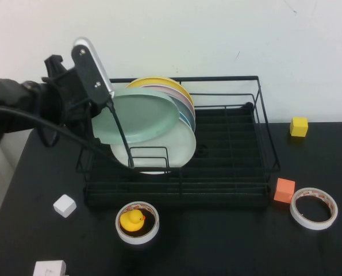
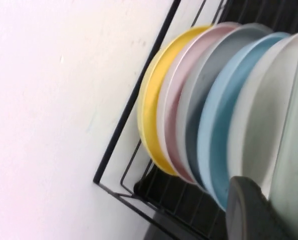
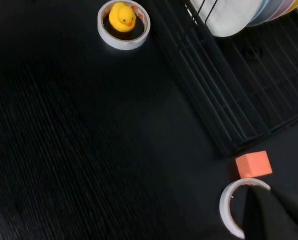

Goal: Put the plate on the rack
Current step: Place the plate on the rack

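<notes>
Plate (image 1: 142, 118) first, from the high view: pale mint, tilted over the left end of the rack (image 1: 239, 172), in front of the standing row of plates and apparently not yet seated between the dividers. It looks stiff, smooth and probably slippery (likely light plastic, though I cannot be sure), so the rim is the sensible place to take it. The left gripper (image 1: 102, 98) does just that, jaws pinching the plate's left edge, with the arm reaching in from the left and the wrist raised above the rack's corner.

Left wrist view: the plate's (image 2: 294, 165) edge fills one side, right beside the white plate (image 2: 259, 135), then blue, grey, pink and yellow ones on edge in the rack (image 2: 138, 95).

Right wrist view: the right gripper (image 3: 276, 215) hangs over the black tabletop (image 3: 78, 140), jaws pressed together on nothing, near a tape roll (image 3: 234, 207) and an orange block (image 3: 254, 164), well apart from the plate.
</notes>
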